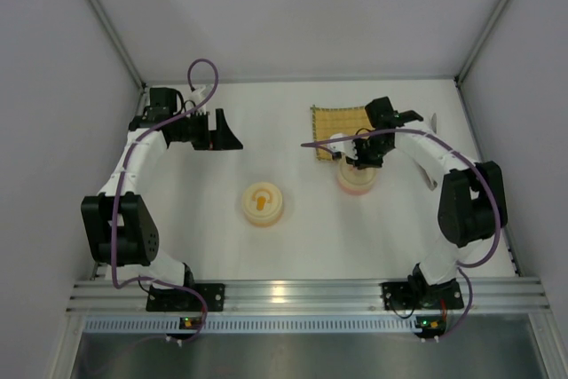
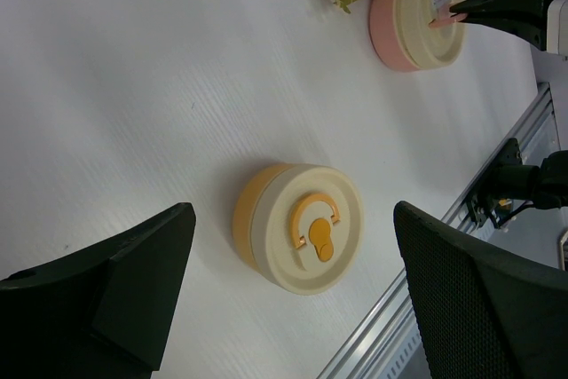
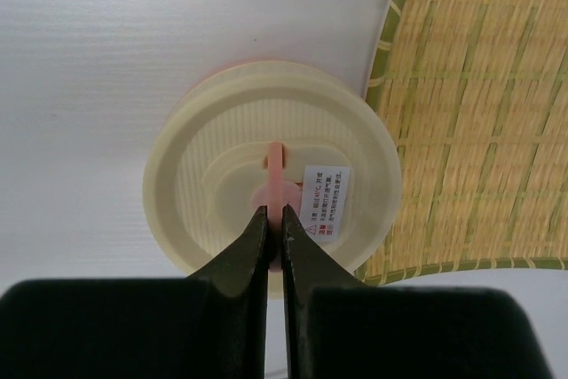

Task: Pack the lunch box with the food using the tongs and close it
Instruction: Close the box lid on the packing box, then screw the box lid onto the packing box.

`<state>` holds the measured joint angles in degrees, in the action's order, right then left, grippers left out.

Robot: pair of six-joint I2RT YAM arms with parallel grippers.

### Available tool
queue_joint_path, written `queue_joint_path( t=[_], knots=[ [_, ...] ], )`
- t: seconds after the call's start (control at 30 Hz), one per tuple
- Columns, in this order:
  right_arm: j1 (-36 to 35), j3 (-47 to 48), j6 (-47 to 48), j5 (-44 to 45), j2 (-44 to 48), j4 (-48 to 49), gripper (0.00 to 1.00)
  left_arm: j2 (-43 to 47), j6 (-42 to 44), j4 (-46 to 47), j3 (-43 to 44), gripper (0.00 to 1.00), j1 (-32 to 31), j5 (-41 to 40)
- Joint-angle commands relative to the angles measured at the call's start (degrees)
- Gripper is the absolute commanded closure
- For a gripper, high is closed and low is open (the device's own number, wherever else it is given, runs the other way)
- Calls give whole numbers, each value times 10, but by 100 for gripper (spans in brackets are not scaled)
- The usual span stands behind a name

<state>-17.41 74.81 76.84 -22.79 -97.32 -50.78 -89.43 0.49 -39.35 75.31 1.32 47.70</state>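
Two round lunch boxes stand on the white table [image 1: 293,122], and both have a cream lid on. The pink lunch box [image 1: 355,179] is on the right side, at the near corner of the yellow woven mat [image 1: 339,119]. In the right wrist view its lid [image 3: 204,175] covers a little of the mat's green edge, but I cannot tell if the two touch. The right gripper [image 3: 274,212] is over the middle of this lid. Its two black fingers [image 3: 244,255] are pressed together on the thin pink tab [image 3: 276,161] that stands upright there. A small white label [image 3: 324,191] with red print sits on the lid just beside the tab. The orange lunch box [image 2: 297,241] stands alone near the middle of the table, well apart from the pink one. An orange ring-shaped tab [image 2: 318,228] lies flat on its lid. The left gripper [image 1: 222,130] is at the far left of the table, its jaws spread wide with nothing between them, well apart from both boxes.
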Motion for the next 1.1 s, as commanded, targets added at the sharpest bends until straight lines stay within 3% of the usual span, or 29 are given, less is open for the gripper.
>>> queue_joint_path(
  t=[0.0,0.3,0.5,0.8,1.07],
  knots=[
    [7,18,-1,-24,-17,-4,100,0,3,21,13,2,2,9],
    [-1,2,-12,-27,-18,-15,100,-1,2,22,12,2,3,9],
    [-5,-50,-72,-46,10,-10,100,8,7,14,12,2,2,6],
    [-18,-123,-347,-67,56,40,100,22,16,2,16,2,2,-14],
    [-27,-185,-496,-124,102,70,100,24,28,-14,27,2,3,-19]
  ],
)
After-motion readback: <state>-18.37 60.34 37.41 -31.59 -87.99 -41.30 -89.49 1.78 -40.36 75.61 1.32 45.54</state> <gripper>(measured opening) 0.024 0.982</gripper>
